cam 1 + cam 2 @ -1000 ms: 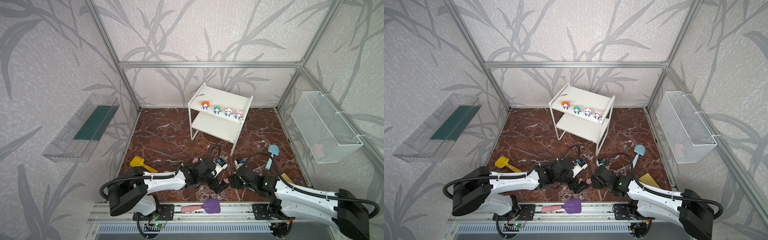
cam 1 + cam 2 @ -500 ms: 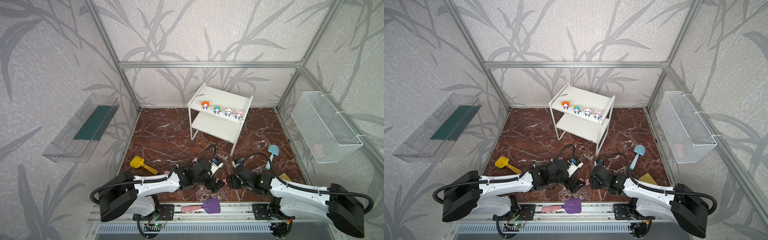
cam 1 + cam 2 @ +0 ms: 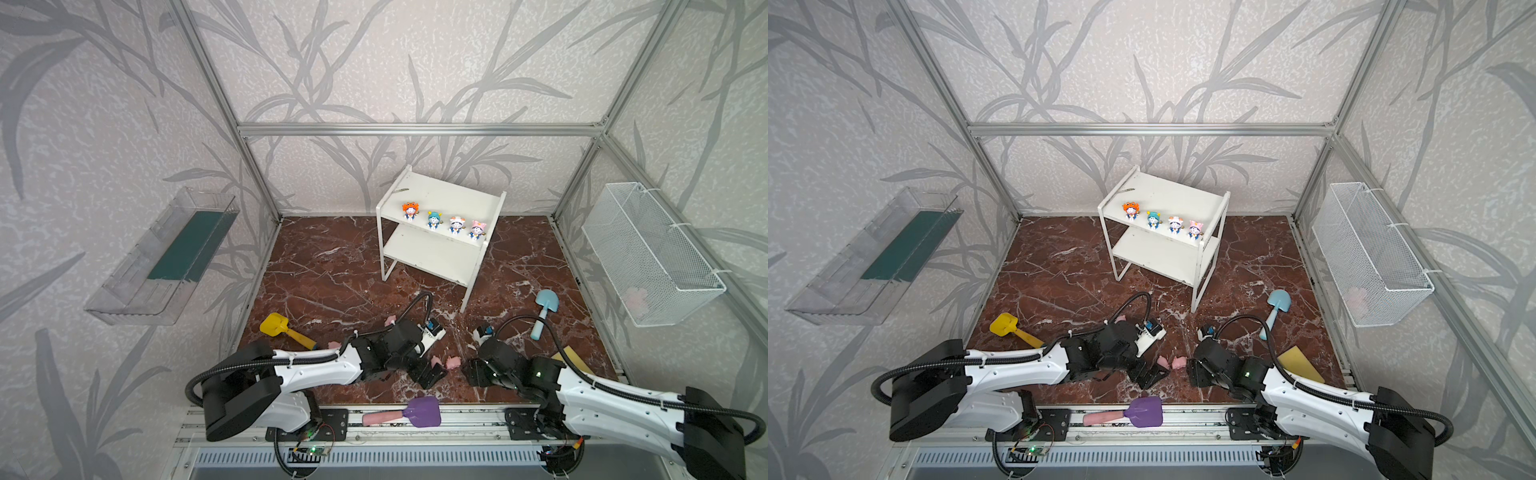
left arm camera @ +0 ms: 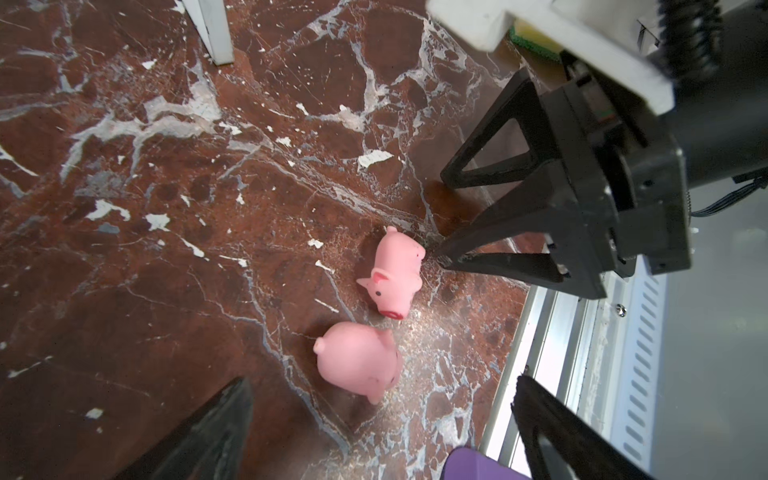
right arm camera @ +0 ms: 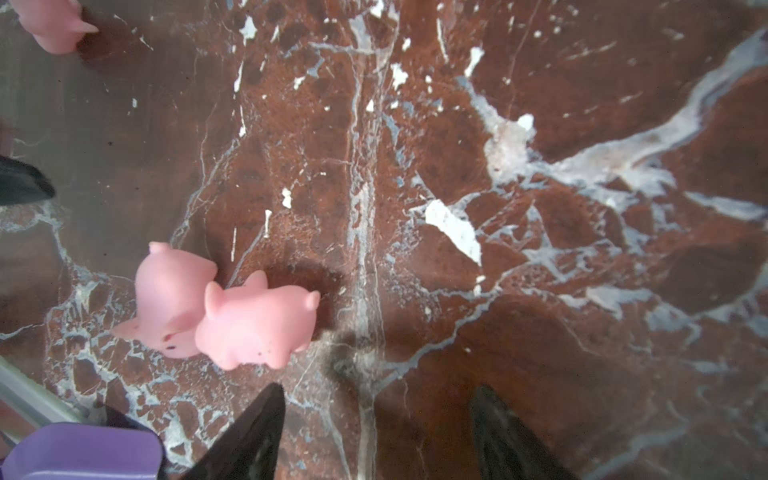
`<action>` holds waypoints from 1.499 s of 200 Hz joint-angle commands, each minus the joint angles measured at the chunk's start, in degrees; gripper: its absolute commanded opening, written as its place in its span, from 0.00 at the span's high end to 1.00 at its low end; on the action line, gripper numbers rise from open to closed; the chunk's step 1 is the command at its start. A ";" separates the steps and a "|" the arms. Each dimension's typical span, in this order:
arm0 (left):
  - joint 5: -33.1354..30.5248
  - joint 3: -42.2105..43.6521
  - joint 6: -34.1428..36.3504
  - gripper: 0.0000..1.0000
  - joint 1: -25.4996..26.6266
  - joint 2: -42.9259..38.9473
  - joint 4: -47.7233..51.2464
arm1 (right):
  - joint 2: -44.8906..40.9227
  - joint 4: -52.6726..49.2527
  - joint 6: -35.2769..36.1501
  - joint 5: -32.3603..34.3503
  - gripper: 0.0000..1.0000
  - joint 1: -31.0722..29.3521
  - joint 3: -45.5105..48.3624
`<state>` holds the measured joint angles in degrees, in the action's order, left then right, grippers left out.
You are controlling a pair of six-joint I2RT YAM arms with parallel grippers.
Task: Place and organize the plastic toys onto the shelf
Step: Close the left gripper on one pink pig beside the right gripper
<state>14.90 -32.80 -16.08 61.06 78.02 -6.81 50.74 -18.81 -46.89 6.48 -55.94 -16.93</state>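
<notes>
Left claw (image 3: 428, 371) gapes wide, empty, low over the red-brown marble desk (image 3: 332, 270) with two pink pigs (image 4: 395, 274) lying before it. Right claw (image 5: 378, 392) is spread too, holding nothing, beside them. Four figurines (image 3: 442, 220) line the top board of the white shelf (image 3: 453, 195), with leaf-patterned walls (image 3: 374, 62) all round.

Two pink pigs (image 4: 395, 270) lie side by side on the counter (image 3: 332, 266), hemmed between the left hand (image 3: 430, 374) and the right hand (image 3: 469, 370) — fingertips close on both sides, little room to pass. Purple shovel (image 3: 419, 411) lies on the front rail, near them. Counter from the hands up to the shelf (image 3: 440, 195) is bare but for a pink pig by the left arm — open passage. On the shelf, four figurines (image 3: 456, 224) line the upper board's front edge; lower board bare. Open side frames stand at both ends.
</notes>
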 commanded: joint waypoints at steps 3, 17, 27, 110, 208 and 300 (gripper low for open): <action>0.94 0.34 -0.55 0.01 -0.30 1.12 -0.84 | -0.19 -2.27 0.17 0.11 0.28 -0.30 0.46; 0.77 0.19 -0.48 0.01 -0.24 1.06 -0.75 | -0.37 -1.95 0.83 0.68 0.28 -0.29 -0.63; 0.58 0.13 -0.47 0.01 -0.24 0.90 -0.66 | -0.51 -1.93 1.30 0.82 0.28 -0.29 -1.64; -1.97 0.19 0.26 0.01 -0.34 -0.68 1.10 | 4.05 0.95 4.17 1.79 0.28 -0.27 -5.26; -3.25 1.15 0.34 0.01 -0.41 -2.78 2.64 | 9.40 -1.36 -1.50 2.02 0.28 -6.69 -2.47; 2.82 -1.56 1.56 0.04 -0.34 3.57 1.61 | 2.09 -7.32 -2.87 6.09 0.28 -6.99 -1.36</action>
<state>15.49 -32.53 -15.51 60.95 78.96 -5.06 54.74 -20.23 -48.64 10.13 -62.63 -19.11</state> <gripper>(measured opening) 0.971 0.717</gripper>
